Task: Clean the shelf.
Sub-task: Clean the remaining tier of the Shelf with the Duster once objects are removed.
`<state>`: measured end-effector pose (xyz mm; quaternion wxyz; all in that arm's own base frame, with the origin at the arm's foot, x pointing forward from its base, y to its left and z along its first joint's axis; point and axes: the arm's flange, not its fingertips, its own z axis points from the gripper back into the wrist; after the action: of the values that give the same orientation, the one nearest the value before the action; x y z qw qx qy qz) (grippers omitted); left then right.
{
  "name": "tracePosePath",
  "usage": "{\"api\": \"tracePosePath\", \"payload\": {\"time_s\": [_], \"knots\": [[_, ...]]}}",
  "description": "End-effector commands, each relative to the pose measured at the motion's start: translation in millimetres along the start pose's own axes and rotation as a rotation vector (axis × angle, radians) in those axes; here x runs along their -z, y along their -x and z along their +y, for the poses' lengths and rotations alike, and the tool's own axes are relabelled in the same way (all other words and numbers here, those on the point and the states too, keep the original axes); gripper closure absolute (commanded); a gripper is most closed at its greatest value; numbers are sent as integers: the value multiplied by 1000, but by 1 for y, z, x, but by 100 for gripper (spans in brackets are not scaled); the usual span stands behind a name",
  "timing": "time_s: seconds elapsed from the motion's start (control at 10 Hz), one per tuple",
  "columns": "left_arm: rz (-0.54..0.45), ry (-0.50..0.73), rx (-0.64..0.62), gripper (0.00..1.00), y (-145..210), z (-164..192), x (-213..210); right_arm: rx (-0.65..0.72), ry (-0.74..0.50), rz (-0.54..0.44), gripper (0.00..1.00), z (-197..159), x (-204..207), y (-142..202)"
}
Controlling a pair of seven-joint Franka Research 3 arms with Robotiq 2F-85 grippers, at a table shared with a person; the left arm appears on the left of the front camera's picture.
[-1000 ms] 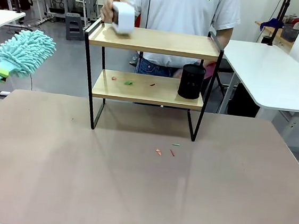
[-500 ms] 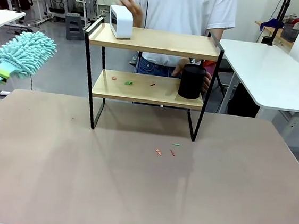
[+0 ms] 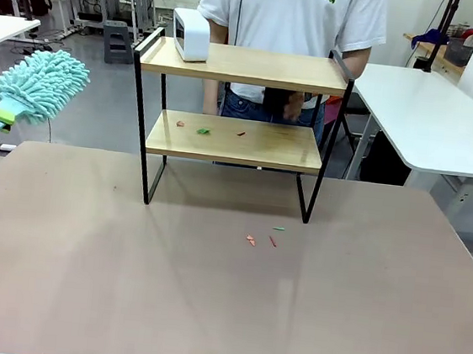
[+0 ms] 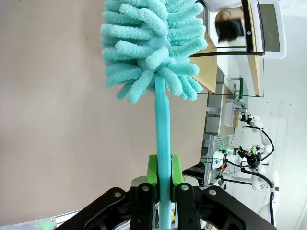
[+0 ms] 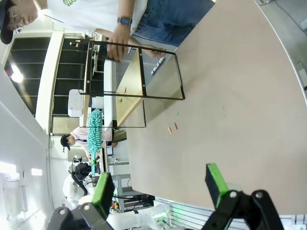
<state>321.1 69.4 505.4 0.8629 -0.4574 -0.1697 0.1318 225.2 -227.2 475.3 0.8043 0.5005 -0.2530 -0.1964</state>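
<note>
The shelf (image 3: 244, 65) stands mid-table, two light boards in a black frame; it also shows in the right wrist view (image 5: 130, 79). Small coloured scraps (image 3: 202, 129) lie on its lower board, and more scraps (image 3: 261, 240) lie on the table in front. My left gripper (image 4: 163, 178) is shut on the handle of a turquoise fluffy duster (image 3: 37, 82), held in the air well left of the shelf. My right gripper (image 5: 159, 188) stands open over the table, nothing between its fingers. Behind the shelf, the person's hand holds a black cup (image 3: 280, 104).
A white box-shaped device (image 3: 192, 35) stands on the left end of the top board. The person stands close behind the shelf. A white table (image 3: 433, 117) sits at the far right. The brown tabletop (image 3: 206, 309) spreads out in front of the shelf.
The person set the white device down on the top board and let go. The other hand lifted the black cup off the lower board and drew it back behind the shelf.
</note>
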Motion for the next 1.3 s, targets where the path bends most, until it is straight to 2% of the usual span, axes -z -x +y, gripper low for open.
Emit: {"api": "tracePosePath", "payload": {"time_s": [0.0,0.1,0.2,0.3,0.5,0.6,0.7,0.8,0.9,1.0,1.2], "knots": [[1,0,-5,87,10,2,2,-26,-27,-15,0,1,1,-1],[0,0,0,87,0,0,0,-26,-27,-15,0,1,1,-1],[109,29,97,87,5,-21,-17,-26,-27,-15,0,1,1,-1],[67,-20,137,87,23,-31,-42,-26,-27,-15,0,1,1,-1],[197,13,238,87,94,-21,-95,-26,-27,-15,0,1,1,-1],[185,-38,263,87,125,-8,-110,-26,-27,-15,0,1,1,-1],[275,-35,328,87,147,-1,-117,-26,-27,-15,0,1,1,-1],[379,-36,432,87,161,2,-119,-26,-27,-15,0,1,1,-1],[526,7,512,87,164,0,-114,-26,-27,-15,0,1,1,-1],[627,-8,566,87,159,-6,-94,-26,-27,-15,0,1,1,-1],[747,-12,572,87,151,-29,-45,-26,-27,-15,0,1,1,-1]]}}
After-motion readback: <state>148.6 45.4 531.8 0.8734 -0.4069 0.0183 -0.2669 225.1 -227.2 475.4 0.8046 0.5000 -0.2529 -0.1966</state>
